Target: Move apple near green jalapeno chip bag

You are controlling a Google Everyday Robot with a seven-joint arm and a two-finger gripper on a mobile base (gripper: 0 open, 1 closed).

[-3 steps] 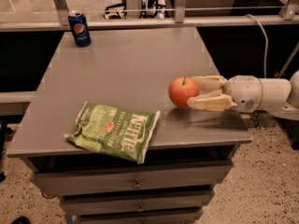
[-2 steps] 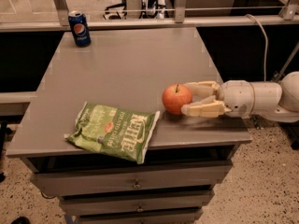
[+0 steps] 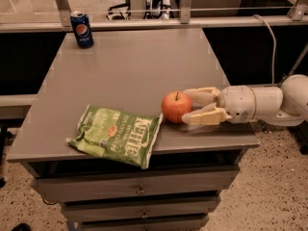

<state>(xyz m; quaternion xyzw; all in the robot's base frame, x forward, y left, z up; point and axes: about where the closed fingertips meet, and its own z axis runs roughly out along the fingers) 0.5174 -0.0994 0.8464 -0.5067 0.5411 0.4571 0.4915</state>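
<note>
The red-orange apple [image 3: 175, 108] sits low at the grey table's [image 3: 130, 66] front right, just right of the green jalapeno chip bag [image 3: 118, 135], almost touching the bag's upper right corner. The bag lies flat near the front edge with white "Kettle" lettering. My gripper [image 3: 186, 107] reaches in from the right, level with the table top. Its two cream fingers [image 3: 204, 116] touch the apple's right side, one behind it and one in front.
A blue Pepsi can [image 3: 82, 29] stands at the table's far left corner. The table has drawers below its front edge. A rail and a cable run behind the table, and my white arm [image 3: 269, 105] extends off the right edge.
My gripper has moved left pushing the apple ahead of it, from the table's right edge to right beside the chip bag. The bag and can have not moved.
</note>
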